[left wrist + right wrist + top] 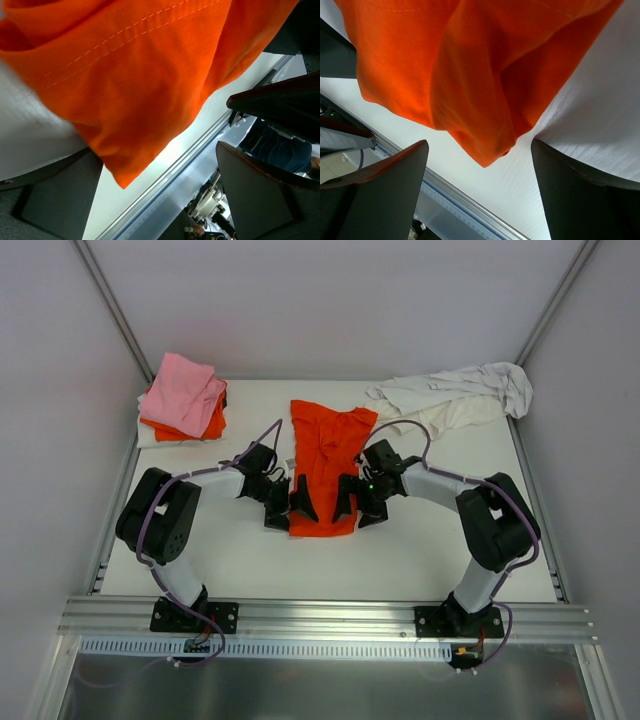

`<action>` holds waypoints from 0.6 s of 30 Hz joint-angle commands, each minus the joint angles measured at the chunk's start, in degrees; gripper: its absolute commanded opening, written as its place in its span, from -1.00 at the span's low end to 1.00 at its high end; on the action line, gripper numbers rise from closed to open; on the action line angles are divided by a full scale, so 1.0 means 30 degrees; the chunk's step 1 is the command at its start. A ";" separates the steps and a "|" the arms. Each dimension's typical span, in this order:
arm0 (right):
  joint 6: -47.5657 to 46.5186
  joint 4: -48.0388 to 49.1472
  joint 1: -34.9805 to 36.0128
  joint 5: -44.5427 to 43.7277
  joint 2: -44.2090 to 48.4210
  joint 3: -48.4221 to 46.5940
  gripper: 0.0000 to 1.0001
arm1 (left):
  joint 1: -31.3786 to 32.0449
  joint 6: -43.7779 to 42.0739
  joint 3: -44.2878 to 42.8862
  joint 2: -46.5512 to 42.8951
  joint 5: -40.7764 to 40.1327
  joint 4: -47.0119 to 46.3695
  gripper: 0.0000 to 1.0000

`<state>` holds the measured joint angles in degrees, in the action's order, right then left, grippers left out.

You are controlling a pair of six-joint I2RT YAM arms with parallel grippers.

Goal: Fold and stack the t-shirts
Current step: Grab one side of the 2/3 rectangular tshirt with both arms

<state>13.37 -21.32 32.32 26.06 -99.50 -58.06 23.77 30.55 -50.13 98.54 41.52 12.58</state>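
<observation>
A bright orange t-shirt (322, 455), folded into a long strip, lies in the middle of the table. My left gripper (290, 510) is open at its near left corner. My right gripper (356, 510) is open at its near right corner. In the left wrist view the orange cloth (125, 75) fills the top, and its corner reaches down between the spread fingers (55, 200), ungripped. In the right wrist view the orange corner (480, 100) lies between the wide-apart fingers (585, 195). A pink shirt (185, 390) lies on a folded stack at the back left. A crumpled white shirt (455, 395) lies at the back right.
The stack at the back left has orange and white cloth under the pink. The table (420, 550) has an aluminium rail (320, 615) along its near edge. Grey walls stand on both sides. The right arm shows in the left wrist view (280, 100).
</observation>
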 commanded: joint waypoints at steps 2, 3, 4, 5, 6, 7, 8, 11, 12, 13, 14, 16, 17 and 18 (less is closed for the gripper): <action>0.0700 0.0983 0.0244 0.0072 -0.0435 -0.0743 0.76 | 0.0630 0.0363 -0.0312 0.0873 -0.0597 -0.0647 0.93; 0.0875 0.1042 0.0302 0.0072 -0.0436 -0.0743 0.75 | 0.0719 0.0452 -0.0341 0.0931 -0.0597 -0.0735 0.93; 0.0935 0.1217 0.0331 0.0043 -0.0465 -0.0714 0.73 | 0.0748 0.0627 -0.0370 0.0961 -0.0626 -0.0939 0.92; 0.1022 0.1305 0.0390 0.0042 -0.0465 -0.0656 0.72 | 0.0836 0.0716 -0.0341 0.0932 -0.0684 -0.1028 0.91; 0.1197 0.1393 0.0419 0.0042 -0.0465 -0.0597 0.72 | 0.0866 0.0775 -0.0370 0.0932 -0.0714 -0.1145 0.91; 0.1286 0.1568 0.0449 0.0042 -0.0436 -0.0539 0.71 | 0.0895 0.0920 -0.0399 0.0903 -0.0743 -0.1262 0.91; 0.1403 0.1686 0.0478 0.0071 -0.0407 -0.0480 0.69 | 0.0895 0.0951 -0.0458 0.0961 -0.0772 -0.1263 0.89; 0.1842 0.2126 0.0507 0.0130 -0.0377 -0.0246 0.68 | 0.0983 0.1039 -0.0517 0.0903 -0.0802 -0.1380 0.88; 0.1931 0.2185 0.0594 0.0101 -0.0377 -0.0187 0.68 | 0.0983 0.1068 -0.0517 0.0874 -0.0860 -0.1380 0.87; 0.2048 0.2272 0.0624 0.0101 -0.0348 -0.0158 0.68 | 0.0954 0.1097 -0.0546 0.0873 -0.0890 -0.1409 0.87; 0.2078 0.2331 0.0683 0.0043 -0.0319 -0.0070 0.64 | 0.0983 0.1098 -0.0546 0.0873 -0.0890 -0.1381 0.87; 0.2253 0.2478 0.0771 0.0101 -0.0318 0.0105 0.55 | 0.0983 0.1010 -0.0634 0.0844 -0.0890 -0.1293 0.86; 0.2341 0.2594 0.0800 0.0188 -0.0318 0.0135 0.30 | 0.0954 0.0952 -0.0634 0.0844 -0.0919 -0.1263 0.83; 0.2400 0.2682 0.0829 0.0218 -0.0289 0.0252 0.16 | 0.0954 0.0922 -0.0634 0.0815 -0.0919 -0.1263 0.80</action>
<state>18.92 -15.22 34.13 26.20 -100.49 -58.17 25.96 33.95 -51.09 100.12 41.56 9.30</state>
